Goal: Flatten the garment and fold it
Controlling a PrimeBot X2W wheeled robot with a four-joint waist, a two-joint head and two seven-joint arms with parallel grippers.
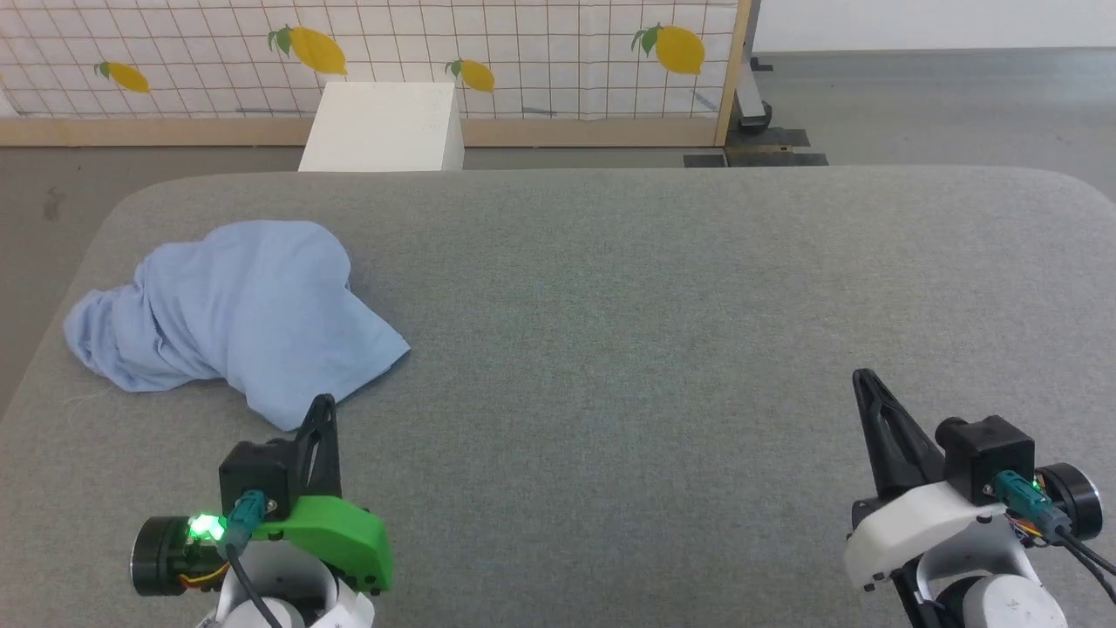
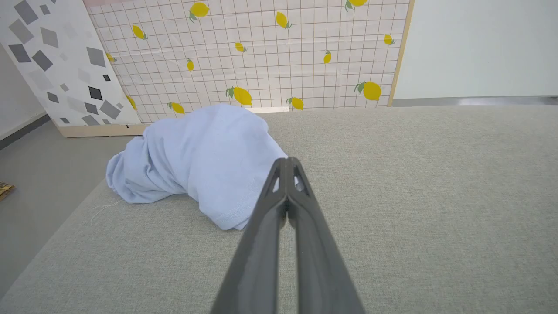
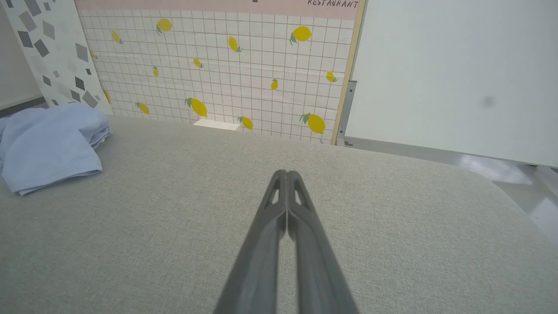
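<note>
The garment (image 1: 235, 310) lies crumpled in a light blue heap on the left part of the grey padded table (image 1: 663, 288); its collar, button and lettering are hidden in the folds. It also appears in the left wrist view (image 2: 205, 157) and at the left edge of the right wrist view (image 3: 48, 146). My left gripper (image 1: 324, 403) is shut with nothing in it, its tips just short of the garment's near hem (image 2: 231, 220). My right gripper (image 1: 863, 377) is shut and empty over bare table at the lower right, far from the garment.
A white box (image 1: 384, 126) stands on the floor beyond the table's far edge. A lemon-patterned grid screen (image 1: 375, 52) runs behind it, with a wooden post (image 1: 731, 74). The table's left edge (image 1: 52, 349) drops off close beside the garment.
</note>
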